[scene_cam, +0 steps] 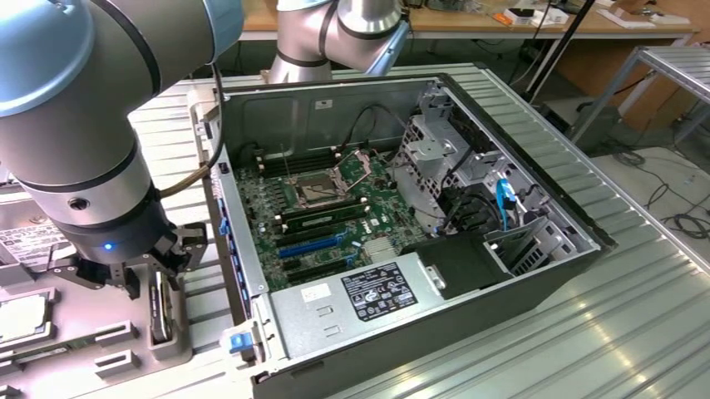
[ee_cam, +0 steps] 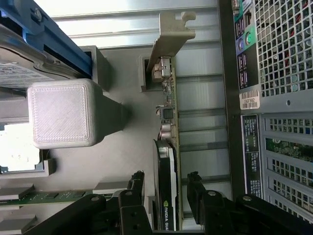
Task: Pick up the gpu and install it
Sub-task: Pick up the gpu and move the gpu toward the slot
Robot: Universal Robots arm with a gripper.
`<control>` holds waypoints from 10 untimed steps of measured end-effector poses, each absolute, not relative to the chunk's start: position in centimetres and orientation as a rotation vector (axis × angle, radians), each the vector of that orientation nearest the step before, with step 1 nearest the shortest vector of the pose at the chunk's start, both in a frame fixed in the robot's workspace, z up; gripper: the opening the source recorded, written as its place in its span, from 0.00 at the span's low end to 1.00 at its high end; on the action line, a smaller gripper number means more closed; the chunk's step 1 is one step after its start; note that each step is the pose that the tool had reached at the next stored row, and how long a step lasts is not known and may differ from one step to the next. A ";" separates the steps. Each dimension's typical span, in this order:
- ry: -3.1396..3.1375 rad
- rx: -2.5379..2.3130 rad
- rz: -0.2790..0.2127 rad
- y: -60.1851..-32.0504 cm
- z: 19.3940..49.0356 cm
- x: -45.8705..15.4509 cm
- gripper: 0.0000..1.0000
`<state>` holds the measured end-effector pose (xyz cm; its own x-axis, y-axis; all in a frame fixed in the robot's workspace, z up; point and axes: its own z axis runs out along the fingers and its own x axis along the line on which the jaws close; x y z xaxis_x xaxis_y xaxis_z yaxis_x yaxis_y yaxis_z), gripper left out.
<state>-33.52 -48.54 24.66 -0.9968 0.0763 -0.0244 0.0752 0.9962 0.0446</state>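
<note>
**Status.** I have the gripper (ee_cam: 166, 175) lowered over the parts holder (ee_cam: 122, 147), which lies beside the open computer case (scene_cam: 533, 166) on the exterior view's left. The jaws stand wide, with one finger on each face of the gpu (ee_cam: 165, 152); neither finger appears to touch it; nothing is held.

**Location of the part.** The gpu stands on edge in a slot of the holder; its black fan shroud lies between the fingers; its silver end bracket (ee_cam: 172, 36) is at the end away from the gripper. The card is outside the case, just beside the case's vented outer wall. As far as I can tell, the blue expansion slots (scene_cam: 311, 243) on the motherboard (scene_cam: 332, 199) are unoccupied.

**Hazards, in my judgement.**
- Uneven closure: if the card is not centred between the fingers, the first finger to arrive would push it sideways; it could tilt or bind in its slot.
- Pressure on the fan face: one finger would bear on the shroud; a hard squeeze may flex the plastic or foul the blades.
- Off-centre hold: the fingers sit toward the fan end; the bracket end could droop, and the bracket could catch on the holder's post.
- Neighbours: the grey printed block (ee_cam: 61, 112) and the hard drive (ee_cam: 19, 73) are near on one side; a sideways error could strike them.
</note>
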 end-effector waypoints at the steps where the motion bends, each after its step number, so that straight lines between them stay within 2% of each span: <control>1: 3.112 0.118 0.068 -48.5 24.7 -33.5 0.47; 2: 3.112 0.118 0.068 -48.5 24.7 -33.5 0.40; 10: 3.112 0.118 0.068 -48.5 24.7 -33.5 0.40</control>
<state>-33.52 -48.54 24.66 -0.9968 0.0763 -0.0245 0.0751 0.9962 0.0446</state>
